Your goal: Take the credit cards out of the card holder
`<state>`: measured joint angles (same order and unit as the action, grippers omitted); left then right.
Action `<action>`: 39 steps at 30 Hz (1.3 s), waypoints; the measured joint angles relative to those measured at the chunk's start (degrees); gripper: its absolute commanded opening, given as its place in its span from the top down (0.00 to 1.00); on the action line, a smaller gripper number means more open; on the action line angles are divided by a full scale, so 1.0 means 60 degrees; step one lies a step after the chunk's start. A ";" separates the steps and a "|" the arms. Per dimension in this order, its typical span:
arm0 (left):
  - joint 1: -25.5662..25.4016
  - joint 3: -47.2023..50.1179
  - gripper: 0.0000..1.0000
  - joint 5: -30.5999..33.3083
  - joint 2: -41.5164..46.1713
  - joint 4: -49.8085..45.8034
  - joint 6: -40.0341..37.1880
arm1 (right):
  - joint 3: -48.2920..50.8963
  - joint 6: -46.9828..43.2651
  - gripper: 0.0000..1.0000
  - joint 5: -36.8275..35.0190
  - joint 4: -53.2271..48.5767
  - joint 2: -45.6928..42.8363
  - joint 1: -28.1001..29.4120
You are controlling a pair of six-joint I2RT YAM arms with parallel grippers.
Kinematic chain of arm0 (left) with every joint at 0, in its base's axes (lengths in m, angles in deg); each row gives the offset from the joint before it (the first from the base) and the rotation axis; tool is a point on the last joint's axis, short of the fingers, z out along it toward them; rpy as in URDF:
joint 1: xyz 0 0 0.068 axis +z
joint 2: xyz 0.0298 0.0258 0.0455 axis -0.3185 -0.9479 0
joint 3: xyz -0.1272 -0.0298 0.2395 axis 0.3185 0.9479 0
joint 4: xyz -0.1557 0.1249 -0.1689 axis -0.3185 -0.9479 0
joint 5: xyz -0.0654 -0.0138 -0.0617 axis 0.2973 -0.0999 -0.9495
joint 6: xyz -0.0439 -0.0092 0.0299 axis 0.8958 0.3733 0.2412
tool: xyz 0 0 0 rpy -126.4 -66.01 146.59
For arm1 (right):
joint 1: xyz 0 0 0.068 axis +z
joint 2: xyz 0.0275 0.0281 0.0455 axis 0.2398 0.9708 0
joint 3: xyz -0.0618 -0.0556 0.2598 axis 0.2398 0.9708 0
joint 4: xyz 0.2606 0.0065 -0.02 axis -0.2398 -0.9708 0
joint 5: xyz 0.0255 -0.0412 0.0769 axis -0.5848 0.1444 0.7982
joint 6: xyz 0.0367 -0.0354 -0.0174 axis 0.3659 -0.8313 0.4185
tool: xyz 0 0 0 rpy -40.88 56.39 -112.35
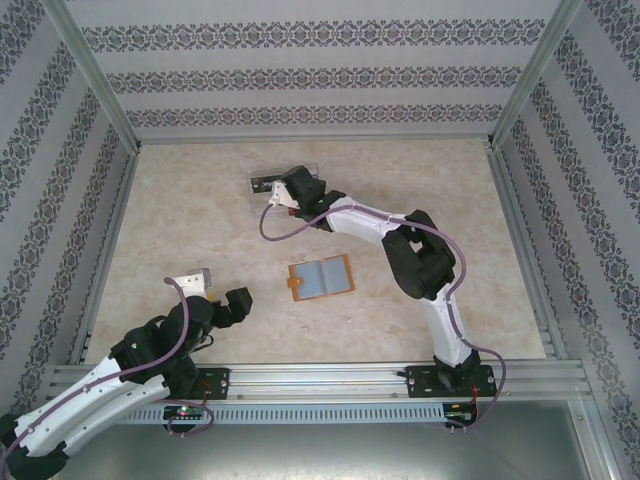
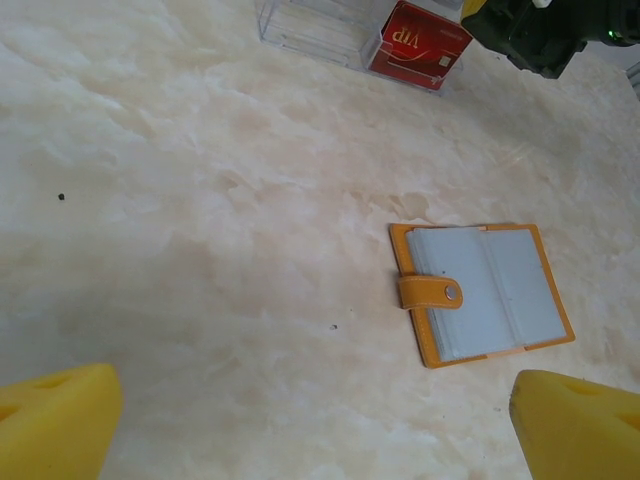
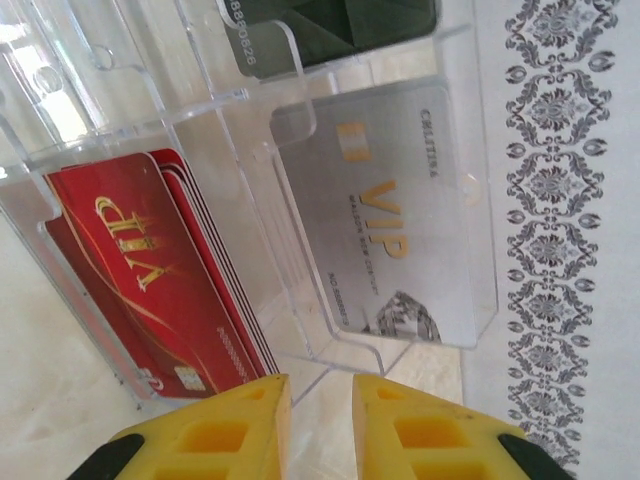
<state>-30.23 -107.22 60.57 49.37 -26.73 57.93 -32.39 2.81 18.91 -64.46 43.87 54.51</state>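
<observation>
Card holder (image 1: 320,278) lies open in the middle of the table (image 1: 180,230), with free room at every edge. We see our left gripper (image 2: 318,425) spread wide, well apart on its near-left. Our right gripper (image 3: 320,420), pads narrowly parted and empty, faces the far rack (image 3: 230,120) of cards (image 3: 150,270).

White shells on left arm (image 1: 90,385) and right arm (image 1: 365,222), black joint housings, lilac cables (image 1: 263,224). Yellow foam pads (image 3: 215,435), square recesses, black backing.

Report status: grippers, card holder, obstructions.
Left gripper: jaws wide, empty, near the card holder. Right gripper: jaws slightly apart, empty, at the clear card rack holding red VIP cards. Card holder open flat. Nothing blocking it.
</observation>
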 measured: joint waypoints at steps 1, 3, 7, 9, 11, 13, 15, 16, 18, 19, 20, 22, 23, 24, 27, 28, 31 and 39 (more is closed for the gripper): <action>0.0000 0.0000 0.00 0.0000 0.0004 0.0000 -0.0004 | 0.0164 0.0208 0.76 -0.0022 0.0000 -0.0200 0.0000; 0.0000 0.0000 0.00 -0.0011 0.0004 0.0004 -0.0007 | 0.0477 0.0743 0.78 -0.0091 -0.0007 -0.0692 0.0004; 0.0000 0.0000 0.00 -0.0113 0.0004 0.0007 -0.0051 | 0.1111 0.2484 0.91 -0.0153 -0.0051 -0.2120 0.0004; 0.0000 0.0000 0.00 -0.0175 0.0000 0.0011 -0.0076 | 0.1486 0.3504 0.98 -0.0087 -0.0080 -0.2947 0.0004; 0.0000 0.0000 0.00 -0.0219 -0.0033 0.0033 -0.0109 | 0.1949 0.4619 1.00 0.0142 -0.0113 -0.3810 -0.0004; 0.0000 0.0000 0.00 -0.0288 -0.0175 0.0076 -0.0146 | 0.2499 0.5694 1.00 0.0525 -0.0149 -0.4659 -0.0011; 0.0000 -0.0004 0.00 -0.0382 -0.0382 0.0189 -0.0189 | 0.2987 0.6681 1.00 0.0962 -0.0288 -0.5337 -0.0011; 0.0000 -0.0015 0.00 -0.0441 -0.0506 0.0262 -0.0222 | 0.3202 0.7173 1.00 0.1195 -0.0393 -0.5621 -0.0033; 0.0000 -0.0040 0.00 -0.0554 -0.0747 0.0423 -0.0270 | 0.3541 0.8032 1.00 0.1592 -0.0630 -0.5971 -0.0069; 0.0000 -0.0055 0.00 -0.0634 -0.0889 0.0539 -0.0291 | 0.3738 0.8426 1.00 0.1778 -0.0732 -0.6105 -0.0069; 0.0000 -0.0069 0.00 -0.0718 -0.1056 0.0674 -0.0299 | 0.3949 0.8754 1.00 0.1963 -0.0780 -0.6222 -0.0069; 0.0000 -0.0076 0.00 -0.0922 -0.1475 0.1020 -0.0328 | 0.4590 0.9475 1.00 0.2350 -0.0885 -0.6521 -0.0069; 0.0000 -0.0091 0.00 -0.1031 -0.1723 0.1180 -0.0331 | 0.4958 0.9803 1.00 0.2554 -0.0969 -0.6674 -0.0073; 0.0000 -0.0098 0.01 -0.1188 -0.2004 0.1392 -0.0339 | 0.5337 1.0131 1.00 0.2787 -0.1020 -0.6827 -0.0106; 0.0000 -0.0164 0.04 -0.1599 -0.2841 0.2018 -0.0361 | 0.6375 1.0983 1.00 0.3530 -0.1093 -0.7231 -0.0259; 0.0000 -0.0200 0.05 -0.1734 -0.3151 0.2244 -0.0357 | 0.6699 1.1242 1.00 0.3818 -0.1096 -0.7337 -0.0339; 0.0000 -0.0346 0.10 -0.2007 -0.4069 0.2881 -0.0342 | 0.7417 1.1927 1.00 0.4659 -0.1093 -0.7417 -0.0579; 0.0000 -0.0637 0.26 -0.2699 -0.6634 0.4539 -0.0124 | 0.8542 1.2863 1.00 0.5934 -0.0645 -0.7235 -0.0882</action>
<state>-30.23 -111.05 44.37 9.57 0.51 57.19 18.87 79.99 54.51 -68.33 0.46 49.23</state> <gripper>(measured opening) 0.772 0.065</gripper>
